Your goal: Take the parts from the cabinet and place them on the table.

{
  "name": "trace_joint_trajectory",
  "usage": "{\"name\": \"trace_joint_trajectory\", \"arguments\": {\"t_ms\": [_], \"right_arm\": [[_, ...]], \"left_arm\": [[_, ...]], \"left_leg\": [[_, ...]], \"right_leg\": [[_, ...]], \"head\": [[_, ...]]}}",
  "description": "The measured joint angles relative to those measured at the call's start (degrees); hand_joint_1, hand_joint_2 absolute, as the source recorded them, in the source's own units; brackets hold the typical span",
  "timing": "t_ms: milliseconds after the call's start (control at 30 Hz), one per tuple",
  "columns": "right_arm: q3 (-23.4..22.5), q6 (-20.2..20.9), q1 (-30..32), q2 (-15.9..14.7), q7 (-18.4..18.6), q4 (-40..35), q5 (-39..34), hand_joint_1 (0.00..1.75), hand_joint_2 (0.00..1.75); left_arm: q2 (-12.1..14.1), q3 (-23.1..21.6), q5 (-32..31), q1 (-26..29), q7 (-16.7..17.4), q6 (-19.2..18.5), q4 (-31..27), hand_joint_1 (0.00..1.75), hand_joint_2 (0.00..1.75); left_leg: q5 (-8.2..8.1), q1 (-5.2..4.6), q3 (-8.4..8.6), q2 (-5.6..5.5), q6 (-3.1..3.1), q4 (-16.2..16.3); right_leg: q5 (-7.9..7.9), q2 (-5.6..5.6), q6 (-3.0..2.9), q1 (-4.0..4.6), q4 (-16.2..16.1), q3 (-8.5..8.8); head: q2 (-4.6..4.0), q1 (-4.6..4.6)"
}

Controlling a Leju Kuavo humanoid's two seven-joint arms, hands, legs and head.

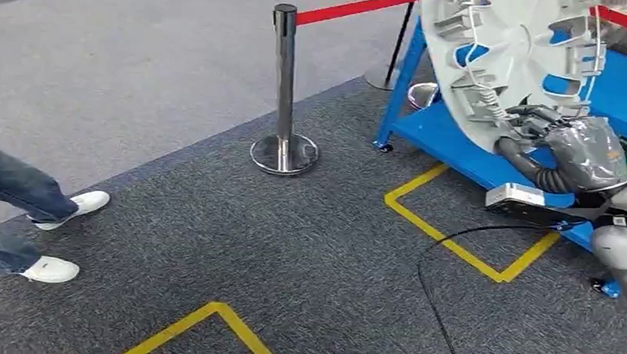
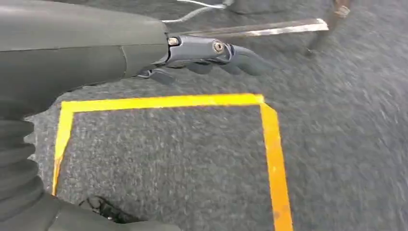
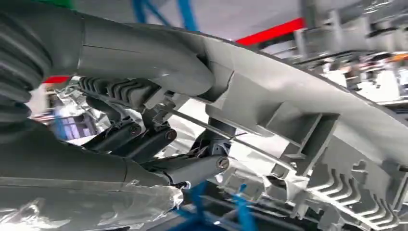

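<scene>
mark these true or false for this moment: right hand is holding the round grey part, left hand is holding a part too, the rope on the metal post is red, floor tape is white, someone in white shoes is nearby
1. The right hand holds the round grey part. True: its fingers grip the part's lower edge.
2. The left hand holds a part too. False: it holds nothing and hangs over the carpet.
3. The rope on the metal post is red. True.
4. The floor tape is white. False: it is yellow.
5. A person in white shoes is nearby. True: they stand at the left of the head view, in jeans.
</scene>
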Motion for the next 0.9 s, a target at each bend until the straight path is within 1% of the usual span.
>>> {"name": "trace_joint_trajectory", "arguments": {"t_ms": [33, 67, 100, 133, 167, 200, 233, 267, 300, 333, 367, 400, 433, 467, 500, 533, 567, 600, 633, 667, 700, 733, 767, 800, 833, 867, 900], "right_arm": [[0.48, -0.04, -0.60, 0.00, 0.00, 0.52, -0.04, 1.75, 1.75], [0.96, -0.13, -0.96, 0.00, -0.04, 1.00, -0.13, 1.75, 1.75], [1.39, -0.33, -1.03, 0.02, -0.30, 1.44, -0.20, 1.75, 1.75], [1.86, -0.61, -1.01, 0.13, -0.50, 1.84, -0.24, 1.75, 1.75], [2.21, -0.85, -1.01, 0.22, -0.66, 2.12, -0.26, 1.75, 1.75], [2.56, -1.03, -1.02, 0.33, -0.81, 2.43, -0.28, 1.75, 1.75], [2.91, -1.18, -1.01, 0.37, -0.87, 2.64, -0.28, 1.75, 1.75], [3.30, -1.42, -0.99, 0.39, -0.94, 2.88, -0.28, 1.75, 1.75], [3.69, -1.88, -0.92, 0.48, -1.03, 3.19, -0.26, 1.75, 1.75], [4.00, -2.41, -0.86, 0.55, -1.14, 3.32, -0.28, 1.75, 1.75], [4.33, -2.58, -0.63, 0.68, -1.46, 3.45, -0.50, 1.75, 1.75], [4.57, -2.60, -0.48, 0.77, -1.75, 3.50, -1.07, 1.75, 1.75], [4.81, -2.58, -0.41, 0.94, -2.03, 3.65, -1.90, 1.75, 1.75], [5.07, -2.54, -0.45, 1.20, -2.12, 3.85, -2.49, 1.75, 1.75], [5.22, -2.51, -0.50, 1.40, -2.27, 4.04, -2.73, 1.75, 1.75], [5.22, -2.49, -0.61, 1.46, -2.56, 4.28, -2.95, 1.75, 1.75], [5.24, -2.47, -0.78, 1.57, -2.75, 4.54, -3.15, 1.75, 1.75], [5.29, -2.45, -1.00, 1.66, -2.93, 4.74, -3.26, 1.75, 1.75], [5.40, -2.45, -1.14, 1.84, -2.97, 4.94, -3.34, 1.75, 1.75], [5.59, -2.45, -1.19, 1.99, -3.02, 5.16, -3.37, 1.75, 1.75], [5.68, -2.43, -1.20, 2.08, -3.04, 5.31, -3.37, 1.75, 1.75], [5.68, -2.45, -1.26, 2.21, -3.04, 5.46, -3.37, 1.75, 1.75], [5.68, -2.43, -1.39, 2.32, -3.04, 5.57, -3.39, 1.75, 1.75], [5.68, -2.45, -1.50, 2.38, -3.04, 5.62, -3.39, 1.75, 1.75], [5.64, -2.45, -1.66, 2.43, -3.12, 5.62, -3.43, 1.75, 1.75], [5.66, -2.43, -1.82, 2.49, -3.23, 5.68, -3.43, 1.75, 1.75], [5.81, -2.38, -2.09, 2.62, -3.47, 5.68, -3.43, 1.75, 1.75]], "left_arm": [[0.15, 0.09, 0.09, -0.04, 0.00, 0.11, 0.00, 0.00, 1.75], [0.20, 0.15, 0.17, -0.12, 0.00, 0.22, 0.00, 0.00, 1.75], [0.20, 0.24, 0.26, -0.10, 0.00, 0.26, 0.00, 0.00, 1.75], [0.17, 0.31, 0.31, 0.00, 0.00, 0.28, 0.00, 0.00, 1.75], [0.20, 0.33, 0.35, 0.11, 0.00, 0.31, 0.00, 0.00, 1.75], [0.24, 0.37, 0.37, 0.19, 0.00, 0.37, 0.00, 0.00, 1.75], [0.31, 0.39, 0.37, 0.21, 0.00, 0.50, 0.00, 0.00, 1.75], [0.39, 0.44, 0.37, 0.21, 0.00, 0.66, 0.00, 0.00, 1.75], [0.68, 0.48, 0.35, 0.22, 0.00, 0.76, -0.02, 0.00, 1.75], [0.85, 0.52, 0.15, 0.19, 0.02, 0.90, -0.02, 0.00, 1.75], [1.07, 0.52, 0.00, 0.31, 0.19, 0.94, -0.02, 0.00, 1.75], [1.09, 0.52, -0.11, 0.58, 0.33, 0.92, -0.02, 0.00, 1.75], [1.20, 0.57, -0.09, 0.87, 0.46, 0.89, -0.02, 0.00, 1.75], [1.36, 0.68, -0.07, 1.00, 0.55, 0.83, 0.00, 0.00, 1.75], [1.24, 0.72, -0.04, 1.03, 0.57, 0.76, 0.00, 0.00, 1.75], [1.38, 0.76, 0.13, 0.83, 0.44, 0.65, 0.00, 0.00, 1.75], [1.53, 0.79, 0.20, 0.58, 0.24, 0.52, -0.02, 0.00, 1.75], [1.55, 0.81, 0.24, 0.47, 0.15, 0.41, -0.02, 0.00, 1.75], [1.60, 0.83, 0.26, 0.45, 0.07, 0.33, -0.02, 0.00, 1.75], [1.62, 0.85, 0.26, 0.49, 0.00, 0.28, 0.00, 0.00, 1.75], [1.62, 0.87, 0.26, 0.52, 0.00, 0.28, -0.02, 0.00, 1.75], [1.70, 0.92, 0.31, 0.53, 0.00, 0.26, -0.02, 0.00, 1.75], [1.79, 0.92, 0.31, 0.51, -0.02, 0.26, -0.02, 0.00, 1.75], [1.90, 0.92, 0.33, 0.47, -0.07, 0.26, -0.02, 0.00, 1.75], [2.01, 0.92, 0.37, 0.31, -0.20, 0.17, -0.02, 0.00, 1.75], [2.10, 0.94, 0.57, 0.17, -0.35, 0.11, -0.02, 0.00, 1.75], [2.23, 0.92, 0.61, 0.20, -0.70, 0.09, -0.02, 0.00, 1.75]], "left_leg": [[0.11, 0.04, -0.10, -0.61, 0.26, 0.00], [0.14, 0.04, -0.17, -1.44, 0.33, 0.00], [0.13, 0.02, -0.19, -2.26, 0.35, 0.01], [0.14, 0.02, -0.18, -3.16, 0.34, 0.04], [0.17, 0.03, -0.17, -3.96, 0.30, 0.09], [0.21, 0.14, -0.17, -4.81, 0.21, 0.14], [0.25, 0.29, -0.14, -5.69, 0.09, 0.24], [0.22, 0.44, -0.17, -6.54, -0.22, 0.41], [0.30, 0.34, -0.44, -7.25, -0.76, 0.44], [0.48, 0.36, -1.14, -8.01, -1.11, 0.99], [0.93, 0.50, -1.48, -8.57, -1.56, 0.75], [1.13, 0.63, -1.64, -9.17, -1.86, 0.59], [1.28, 0.69, -1.74, -9.78, -2.14, 0.54], [0.92, 0.75, -1.89, -9.17, -2.31, 0.71], [-0.43, 0.04, -2.68, -5.24, -2.51, 2.44], [-2.44, -0.07, -4.41, -3.31, -2.65, 5.89], [-4.68, -0.08, -6.64, -2.17, -2.65, 10.61], [-6.52, -0.09, -8.90, -1.56, -2.57, 15.40], [-7.35, -0.09, -10.54, -1.39, -2.43, 18.79], [-6.66, -0.13, -10.62, -1.39, -2.20, 18.92], [-4.92, -0.22, -9.45, -1.36, -1.95, 16.63], [-2.45, -0.44, -7.09, -1.09, -1.59, 12.13], [-0.01, -0.88, -4.06, 0.29, -1.14, 6.61], [0.92, -1.51, -1.90, 3.30, -0.69, 2.49], [0.34, -2.25, -1.32, 4.63, -0.45, 0.92], [0.32, -2.22, -1.64, 3.79, -0.04, 0.84], [0.32, -2.27, -1.81, 3.08, 0.08, 0.79]], "right_leg": [[-2.24, 2.19, -0.02, -0.10, 4.32, -1.90], [-4.37, 3.14, 0.00, -0.10, 9.56, -4.26], [-6.07, 3.51, 0.04, -0.09, 14.11, -6.48], [-6.38, 3.60, 0.01, -0.08, 16.38, -7.75], [-5.21, 3.60, -0.01, -0.11, 15.66, -7.59], [-2.98, 3.66, -0.04, -0.21, 12.60, -6.35], [-0.07, 4.06, -0.03, -0.40, 7.41, -3.99], [2.59, 5.60, 0.23, -0.80, 1.84, -1.39], [1.76, 8.71, 0.55, -1.24, -0.30, -0.09], [1.56, 8.74, 0.35, -1.31, -1.65, 0.53], [1.67, 8.18, 0.18, -1.07, -1.05, 0.24], [1.57, 7.65, -0.02, -0.87, -0.76, 0.13], [1.61, 6.97, -0.34, -0.79, -0.70, 0.13], [1.90, 6.12, -0.90, -1.15, -1.08, 0.34], [1.96, 5.47, -1.31, -0.92, -1.16, 0.35], [2.01, 4.79, -1.60, -0.67, -1.16, 0.27], [1.97, 3.94, -1.79, -0.44, -1.16, 0.26], [1.96, 3.15, -1.94, -0.22, -1.16, 0.26], [1.91, 2.32, -2.06, -0.04, -1.16, 0.27], [1.85, 1.51, -2.16, 0.11, -1.16, 0.30], [1.81, 0.79, -2.22, 0.25, -1.16, 0.33], [1.72, 0.02, -2.31, 0.33, -1.16, 0.41], [1.60, -0.67, -2.27, 0.38, -1.16, 0.59], [1.47, -1.24, -2.15, 0.45, -1.18, 0.70], [1.24, -1.85, -1.79, 1.02, -0.84, 0.41], [1.26, -2.49, -1.74, 1.06, -0.94, 0.28], [1.19, -3.28, -1.64, 1.10, -1.11, 0.40]], "head": [[0.00, 0.18], [0.00, 0.24], [0.00, 0.26], [0.00, 0.28], [0.00, 0.24], [0.00, 0.26], [0.00, 0.26], [0.00, 0.24], [0.00, 0.26], [0.00, 0.20], [0.00, 0.13], [0.00, 0.20], [0.00, 0.11], [0.00, 0.18], [-0.02, -0.22], [-0.02, -0.33], [0.00, -0.28], [-0.02, -0.31], [0.00, -0.31], [-0.02, -0.31], [0.00, -0.31], [-0.02, -0.26], [0.00, -0.31], [-0.02, -0.31], [-0.02, -0.35], [0.00, -0.20], [0.00, -0.17]]}}
